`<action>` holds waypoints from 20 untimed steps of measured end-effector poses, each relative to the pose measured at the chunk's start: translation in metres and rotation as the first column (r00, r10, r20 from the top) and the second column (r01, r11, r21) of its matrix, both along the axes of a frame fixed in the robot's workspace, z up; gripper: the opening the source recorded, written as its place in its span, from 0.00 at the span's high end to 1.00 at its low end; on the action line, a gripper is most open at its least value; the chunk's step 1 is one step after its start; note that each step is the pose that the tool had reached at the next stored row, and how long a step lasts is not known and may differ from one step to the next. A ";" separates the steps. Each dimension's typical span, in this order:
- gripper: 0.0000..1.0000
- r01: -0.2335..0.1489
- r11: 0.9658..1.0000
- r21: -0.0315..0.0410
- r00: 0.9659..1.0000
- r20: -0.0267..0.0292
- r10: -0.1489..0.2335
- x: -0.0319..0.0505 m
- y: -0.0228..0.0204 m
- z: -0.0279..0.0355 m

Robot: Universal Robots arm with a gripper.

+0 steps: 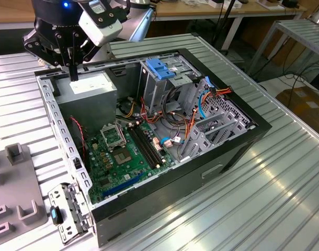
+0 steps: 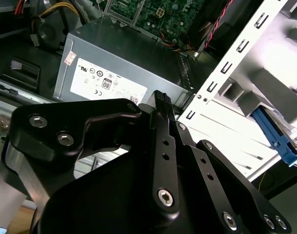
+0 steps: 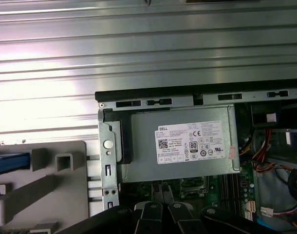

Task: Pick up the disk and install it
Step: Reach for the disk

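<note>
Ribbed aluminium is forming the surface [image 1: 264,198], which is carrying an open computer case [image 1: 238,141]; wooden benches [image 1: 191,11], a metal-framed table [image 1: 300,29] and dangling cables are filling the room behind, and a cardboard box [image 1: 306,104] is sitting at the exterior view's right; the end effector [image 1: 74,76] is hovering with its fingers closed on nothing above the grey power supply [image 1: 89,90] in the case's corner; the disk [image 3: 9,163] is resting apart from it, outside the case, its blue carrier edge showing in a grey slotted holder [image 3: 61,175] beside the case wall in the first wrist view.
</note>
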State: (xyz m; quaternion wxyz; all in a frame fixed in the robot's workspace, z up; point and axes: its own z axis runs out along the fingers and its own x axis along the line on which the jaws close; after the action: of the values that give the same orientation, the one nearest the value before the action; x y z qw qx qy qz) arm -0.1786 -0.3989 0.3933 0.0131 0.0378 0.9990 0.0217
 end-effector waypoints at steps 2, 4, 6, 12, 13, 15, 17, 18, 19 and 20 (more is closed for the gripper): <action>0.89 0.000 1.000 0.000 1.000 0.000 0.000 -0.0010 0.0000 0.0000; 0.89 0.000 1.000 0.000 1.000 0.000 0.000 -0.0017 0.0000 0.0000; 0.89 0.000 1.000 0.000 1.000 0.000 0.000 -0.0029 0.0000 0.0000; 0.89 0.000 1.000 0.000 1.000 0.000 0.000 -0.0051 0.0000 0.0000; 0.89 0.000 1.000 0.000 1.000 0.000 0.000 -0.0053 0.0000 0.0000; 0.89 0.000 1.000 0.000 1.000 0.000 0.000 -0.0061 0.0000 0.0000; 0.89 0.000 1.000 0.000 1.000 0.000 0.000 -0.0067 0.0000 0.0000; 0.89 0.000 1.000 0.000 1.000 0.000 0.000 -0.0072 0.0000 0.0000; 0.89 0.000 1.000 0.000 1.000 0.000 0.000 -0.0076 0.0000 0.0000; 0.89 0.000 1.000 0.000 1.000 0.000 0.000 -0.0078 0.0000 0.0000</action>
State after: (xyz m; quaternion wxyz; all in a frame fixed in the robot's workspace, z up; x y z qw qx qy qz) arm -0.1865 -0.3989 0.3933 0.0131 0.0379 0.9990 0.0217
